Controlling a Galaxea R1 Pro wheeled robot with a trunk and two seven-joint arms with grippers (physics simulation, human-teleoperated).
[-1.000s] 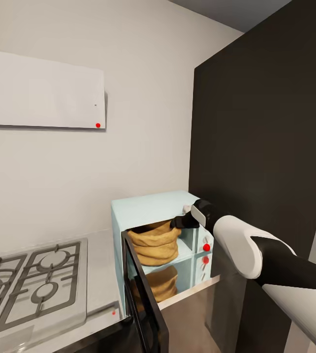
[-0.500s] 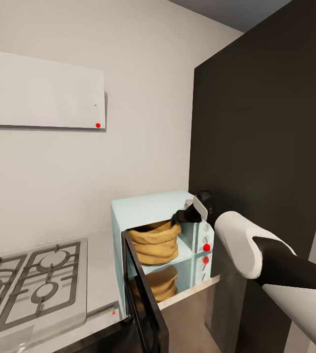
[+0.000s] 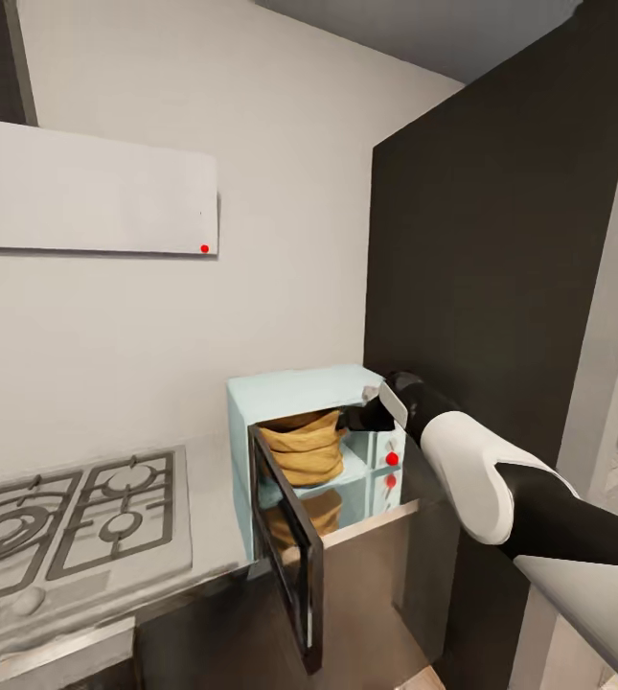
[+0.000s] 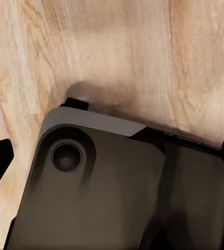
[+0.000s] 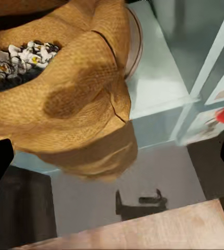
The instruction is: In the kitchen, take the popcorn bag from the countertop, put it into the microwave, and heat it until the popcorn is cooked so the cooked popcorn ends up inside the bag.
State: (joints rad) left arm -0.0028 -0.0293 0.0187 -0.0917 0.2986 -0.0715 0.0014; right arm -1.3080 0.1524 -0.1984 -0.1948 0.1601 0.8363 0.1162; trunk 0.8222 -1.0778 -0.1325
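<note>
A gas hob (image 3: 69,522) sits at the left of the steel countertop (image 3: 208,498). Next comes the microwave (image 3: 299,398), its dark glass door (image 3: 287,541) swung open. The popcorn bag (image 3: 304,446) stands inside the cavity, just in front of the right gripper (image 3: 361,419), which hangs at the opening's upper right edge. From the right wrist camera the bag (image 5: 65,94) lies between the spread fingertips, untouched, with popcorn (image 5: 18,57) showing in its mouth. The left wrist camera looks down on the robot's dark base (image 4: 117,192) over wood floor (image 4: 117,52); its jaws also stand apart.
</note>
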